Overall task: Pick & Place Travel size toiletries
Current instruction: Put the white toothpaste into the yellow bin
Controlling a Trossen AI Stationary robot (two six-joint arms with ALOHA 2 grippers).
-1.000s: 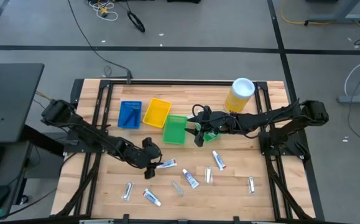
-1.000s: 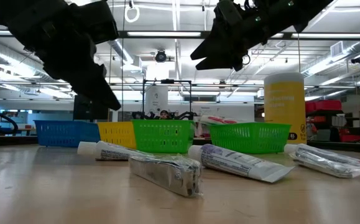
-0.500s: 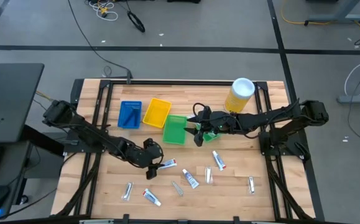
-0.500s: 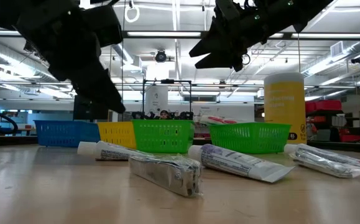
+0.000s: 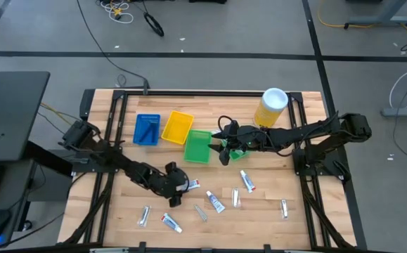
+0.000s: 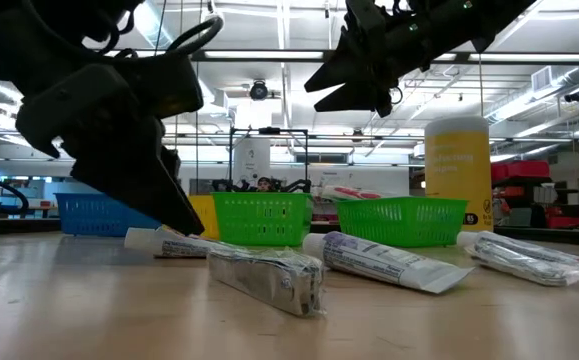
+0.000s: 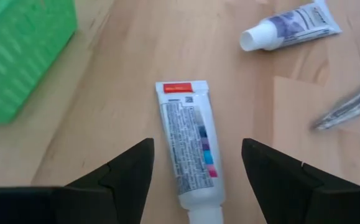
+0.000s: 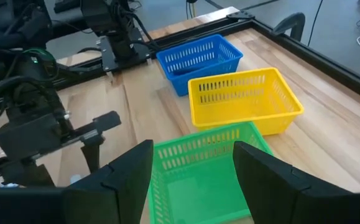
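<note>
A: What had changed over the last second?

B: The left gripper [image 5: 178, 191] had come down and forward until its spread fingers [image 7: 127, 171] straddled a white toothpaste tube [image 7: 189, 149] lying flat on the wooden table [image 5: 105, 211]. Nothing was pinched; a finger stood on either side of the tube, apart from it.

A: And the right arm?

B: It had not moved. The right gripper [image 5: 223, 151] hung above a green bin [image 8: 198, 168] near the table's middle, fingers spread and empty.

A: Where were the other toiletries?

B: Scattered across the near half of the table: a purple-marked tube [image 7: 290, 28] just to the right of the white one, a silvery tube [image 6: 266, 279] closest to the low camera, and more lay towards the right. A blue bin [image 5: 147, 128] and a yellow bin [image 5: 177, 126] sat side by side behind them, with a tall yellow canister [image 5: 270, 107] farther right.
</note>
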